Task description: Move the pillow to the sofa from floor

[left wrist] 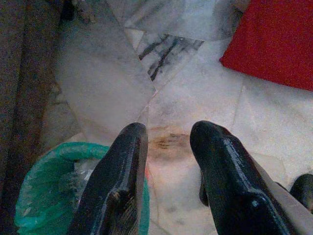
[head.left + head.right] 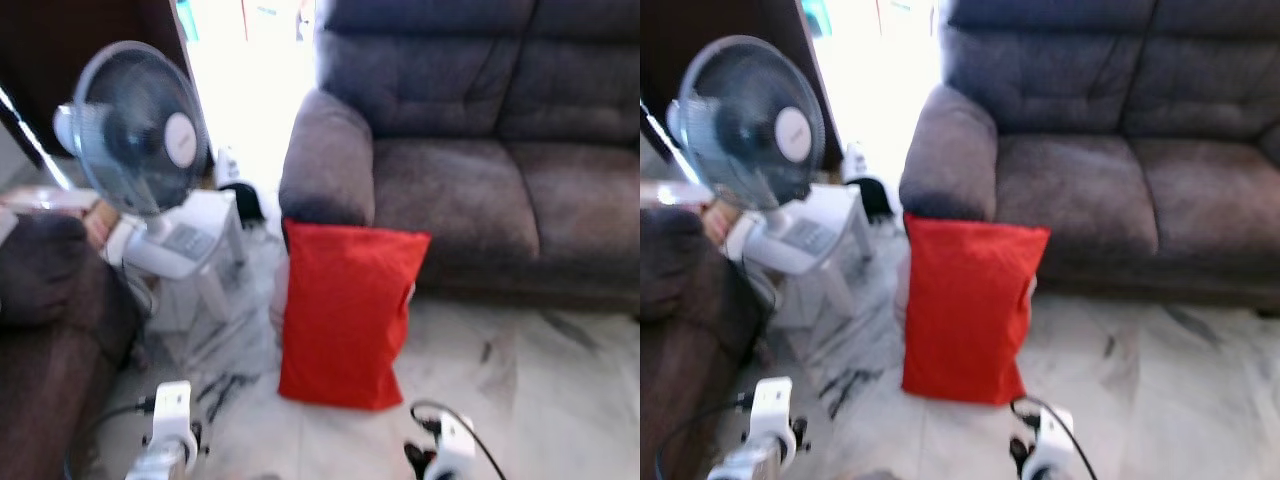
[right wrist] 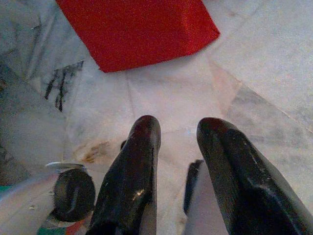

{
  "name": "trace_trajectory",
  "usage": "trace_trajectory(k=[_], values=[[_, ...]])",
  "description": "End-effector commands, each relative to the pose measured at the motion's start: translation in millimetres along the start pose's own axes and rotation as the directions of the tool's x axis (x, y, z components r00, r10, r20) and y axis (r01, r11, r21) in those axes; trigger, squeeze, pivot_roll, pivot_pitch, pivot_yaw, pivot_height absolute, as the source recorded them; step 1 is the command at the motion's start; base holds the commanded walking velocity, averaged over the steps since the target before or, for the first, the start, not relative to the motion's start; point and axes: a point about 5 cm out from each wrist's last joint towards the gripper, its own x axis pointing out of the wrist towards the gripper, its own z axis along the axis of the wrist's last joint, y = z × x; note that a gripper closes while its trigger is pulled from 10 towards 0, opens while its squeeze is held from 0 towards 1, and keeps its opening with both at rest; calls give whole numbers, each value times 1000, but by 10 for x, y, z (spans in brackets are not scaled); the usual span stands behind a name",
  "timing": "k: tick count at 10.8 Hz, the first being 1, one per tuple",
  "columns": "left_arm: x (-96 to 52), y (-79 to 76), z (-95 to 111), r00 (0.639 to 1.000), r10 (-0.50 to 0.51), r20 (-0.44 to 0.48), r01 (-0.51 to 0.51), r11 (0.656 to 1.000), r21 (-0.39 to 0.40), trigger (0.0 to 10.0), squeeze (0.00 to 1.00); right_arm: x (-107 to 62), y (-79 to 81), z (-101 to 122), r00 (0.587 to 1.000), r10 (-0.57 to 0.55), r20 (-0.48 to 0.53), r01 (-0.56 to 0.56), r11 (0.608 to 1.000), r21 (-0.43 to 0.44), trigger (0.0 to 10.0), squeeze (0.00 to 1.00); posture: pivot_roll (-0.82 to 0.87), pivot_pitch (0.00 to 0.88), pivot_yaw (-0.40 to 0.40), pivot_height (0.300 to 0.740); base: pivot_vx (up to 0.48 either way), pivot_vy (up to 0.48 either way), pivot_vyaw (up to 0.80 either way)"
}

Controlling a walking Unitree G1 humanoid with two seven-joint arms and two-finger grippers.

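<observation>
A red pillow [image 2: 345, 312] stands upright on the marble floor, leaning against the front of the sofa's left armrest [image 2: 325, 160]. The dark grey sofa [image 2: 470, 190] stretches behind it to the right. Both arms hang low at the bottom of the head views, short of the pillow. My left gripper [image 1: 166, 142] is open over bare floor, with a corner of the pillow [image 1: 274, 44] off to one side. My right gripper [image 3: 177, 137] is open too, with nothing between its fingers, and the pillow's lower edge [image 3: 142, 29] lies just ahead of it.
A standing fan [image 2: 140, 130] and a small white table [image 2: 185, 250] sit left of the pillow. A dark brown seat [image 2: 50, 330] fills the left edge. A green bin [image 1: 54, 191] shows by my left gripper. Open marble floor [image 2: 530, 380] lies in front of the sofa.
</observation>
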Motion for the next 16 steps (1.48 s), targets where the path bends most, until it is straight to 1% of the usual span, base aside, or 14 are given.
trace_trajectory(k=[1, 2, 5, 6, 7, 11, 12, 14, 16], values=[[-12, -33, -88, 999, -19, -32, 19, 1000, -5, 10000, 0, -16, -62, -15, 1000, -19, -4, 19, 1000, 7, 10000, 0, 92, 108, 3, 703, 0, 0, 0], [-13, -37, -92, 999, -23, -35, 23, 1000, -12, 10000, 0, -14, -59, -11, 1000, -17, -3, 17, 1000, 6, 10000, 0, 93, 108, 3, 703, 0, 0, 0], [-13, -34, -95, 999, -16, -37, 16, 1000, -3, 10000, 0, -13, -57, -6, 1000, -15, -2, 15, 1000, 3, 10000, 0, 93, 108, 0, 703, 337, 0, 0], [-13, -36, -94, 999, -18, -36, 17, 1000, -7, 10000, 0, -13, -57, -4, 1000, -14, -4, 14, 1000, -7, 10000, 0, 92, 110, 0, 703, 349, 0, 0], [-13, -36, -93, 999, -19, -35, 19, 1000, -10, 10000, 0, -10, -36, 3, 1000, 3, -1, -3, 999, -44, 10000, 0, 92, 110, 0, 703, 386, 0, 0], [-12, -37, -87, 999, -19, -33, 19, 1000, -11, 10000, 0, -10, -50, 5, 1000, -19, 3, 19, 1000, -6, 10000, 0, 93, 108, 2, 703, 452, 0, 0], [-12, -37, -87, 999, -19, -33, 18, 1000, -11, 10000, 0, -11, -56, 4, 1000, -20, -1, 20, 1000, -15, 10000, 0, 93, 108, 0, 703, 442, 0, 0], [-12, -39, -87, 999, -18, -33, 17, 1000, -9, 10000, 0, -12, -60, -4, 1000, -22, -8, 22, 1000, -9, 10000, 0, 93, 110, 0, 703, 439, 0, 0], [-12, -34, -87, 999, -12, -30, 12, 1000, -2, 10000, 0, -13, -60, -6, 1000, -23, -5, 23, 1000, -8, 10000, 0, 92, 109, 0, 703, 150, 0, 0]])
